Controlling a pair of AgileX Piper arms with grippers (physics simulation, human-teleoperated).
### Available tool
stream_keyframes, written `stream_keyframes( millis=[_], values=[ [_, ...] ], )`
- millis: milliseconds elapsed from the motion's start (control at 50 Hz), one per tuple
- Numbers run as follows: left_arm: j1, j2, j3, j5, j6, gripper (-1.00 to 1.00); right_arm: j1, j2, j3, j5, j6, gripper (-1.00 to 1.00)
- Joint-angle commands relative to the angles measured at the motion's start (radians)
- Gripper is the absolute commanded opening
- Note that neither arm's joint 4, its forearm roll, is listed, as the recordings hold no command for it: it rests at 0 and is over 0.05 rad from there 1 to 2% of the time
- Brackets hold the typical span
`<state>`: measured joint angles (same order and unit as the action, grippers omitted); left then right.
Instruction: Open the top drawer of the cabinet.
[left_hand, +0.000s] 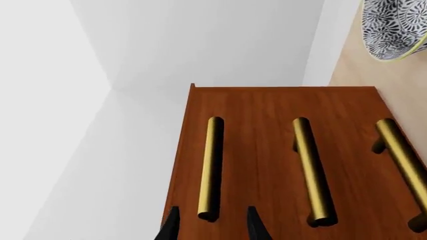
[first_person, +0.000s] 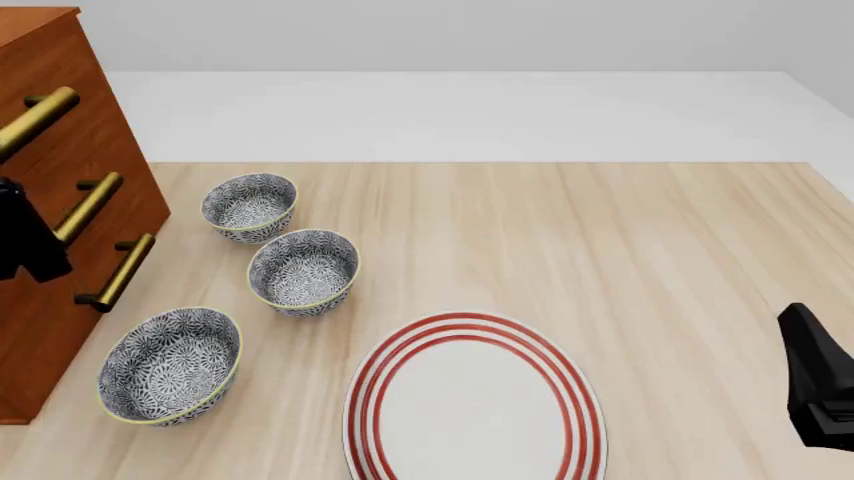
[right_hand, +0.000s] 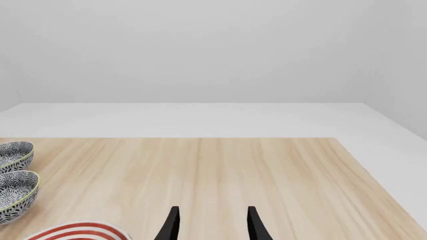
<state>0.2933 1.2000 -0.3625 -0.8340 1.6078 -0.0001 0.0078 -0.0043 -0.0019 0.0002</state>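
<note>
Left gripper (left_hand: 210, 225) sits spread at the cabinet (first_person: 54, 290) front, one black finger either side of the near end of the top drawer's brass handle (left_hand: 209, 167); fingers (left_hand: 171, 226) not visibly touching the bar, nothing held. In front view the left gripper (first_person: 27, 240) is a dark shape cut by the frame edge, so its opening can't be read there. Right gripper (right_hand: 210, 225) also spread and empty, hovering over bare wood near the bench's (first_person: 641, 250) right edge, well apart from everything; front view shows only its black body (first_person: 817, 385) at the frame's right side.

Cabinet stands at the bench's left edge, top drawer (left_hand: 200, 107) appears flush with the two lower ones, all three handles in a row. Cabinet is cropped at left and top in front view; drawer seams hard to make out.

Three patterned bowls run along the left side beside the cabinet: far bowl (first_person: 250, 205), middle bowl (first_person: 304, 270), near bowl (first_person: 170, 365) close to the near edge. Red-ringed plate (first_person: 474, 395) is at the near edge, centre, cut off at the bottom. Right half and far part of the bench are open wood. Far edge meets a white floor.
</note>
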Motion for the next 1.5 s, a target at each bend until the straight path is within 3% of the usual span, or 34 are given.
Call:
stream_keyframes(
  millis=[20, 680, 700, 1500],
  values=[
    [0.013, 0.013, -0.018, 0.006, -0.001, 1.0, 0.0, 0.0, 0.0, 0.0, 0.0, 1.0],
    [0.036, 0.045, -0.047, 0.002, 0.001, 1.0, 0.0, 0.0, 0.0, 0.0, 0.0, 1.0],
    [0.02, 0.046, -0.032, -0.042, 0.019, -1.0, 0.0, 0.0, 0.0, 0.0, 0.0, 1.0],
    [-0.039, 0.03, -0.019, -0.019, 0.059, -1.0, 0.0, 0.0, 0.0, 0.0, 0.0, 1.0]
  ],
)
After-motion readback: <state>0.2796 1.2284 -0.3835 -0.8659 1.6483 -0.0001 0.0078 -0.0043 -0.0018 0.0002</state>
